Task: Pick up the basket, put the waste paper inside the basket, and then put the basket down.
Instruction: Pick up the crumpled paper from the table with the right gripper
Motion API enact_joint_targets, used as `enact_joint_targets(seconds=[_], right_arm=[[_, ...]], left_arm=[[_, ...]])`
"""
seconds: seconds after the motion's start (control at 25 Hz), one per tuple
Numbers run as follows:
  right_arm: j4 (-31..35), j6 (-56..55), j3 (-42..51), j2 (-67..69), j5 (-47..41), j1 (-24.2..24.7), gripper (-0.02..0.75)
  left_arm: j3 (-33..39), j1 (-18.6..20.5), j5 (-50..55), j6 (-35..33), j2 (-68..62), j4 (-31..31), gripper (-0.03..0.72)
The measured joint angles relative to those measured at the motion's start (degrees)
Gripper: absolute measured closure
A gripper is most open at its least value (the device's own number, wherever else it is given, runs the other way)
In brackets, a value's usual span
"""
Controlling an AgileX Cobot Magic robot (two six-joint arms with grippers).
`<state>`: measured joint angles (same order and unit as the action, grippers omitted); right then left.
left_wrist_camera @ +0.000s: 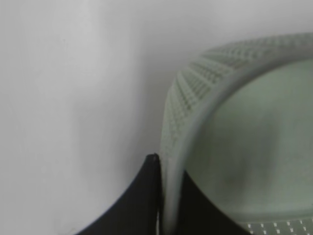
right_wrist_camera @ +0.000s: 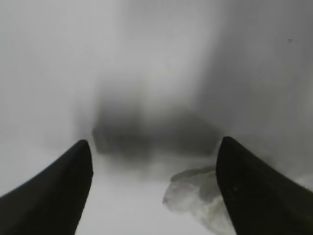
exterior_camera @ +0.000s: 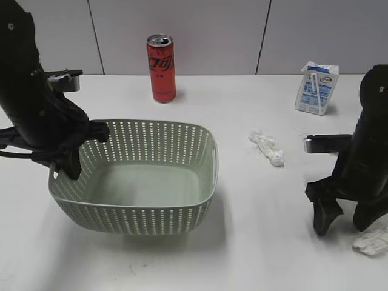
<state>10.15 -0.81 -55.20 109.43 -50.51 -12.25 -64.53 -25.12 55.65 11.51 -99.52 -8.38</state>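
- On the red can [exterior_camera: 161, 68] at the back of the table I see dark lettering running across its upper front; it looks like Coca-Cola script, but I can't make out the letters for certain.
- On the blue-and-white carton [exterior_camera: 316, 88] at the far right I can spot a small oval logo near the top, too small for me to read.
- From both wrist views I get no text at all.

Clear: bare surface [exterior_camera: 260, 242] between basket [exterior_camera: 151, 200] and my right end effector [exterior_camera: 342, 221], apart from a crumpled white tissue | Obstacles: can [exterior_camera: 160, 68], carton [exterior_camera: 316, 88] at back
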Motion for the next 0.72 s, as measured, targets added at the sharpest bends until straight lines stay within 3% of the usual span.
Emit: enact_joint_targets(seconds=[0.52,0.72], right_arm=[[0.0,0.0,-1.2,1.5,1.0,0.0,0.147],[-1.6,0.0,-4.6,-0.1,-3.2,0.0,0.147]], left_arm=[[0.0,0.0,-1.2,0.0,0.0,-0.2,0.688],[0.0,0.0,-1.2,0.0,0.0,-0.2,0.688]])
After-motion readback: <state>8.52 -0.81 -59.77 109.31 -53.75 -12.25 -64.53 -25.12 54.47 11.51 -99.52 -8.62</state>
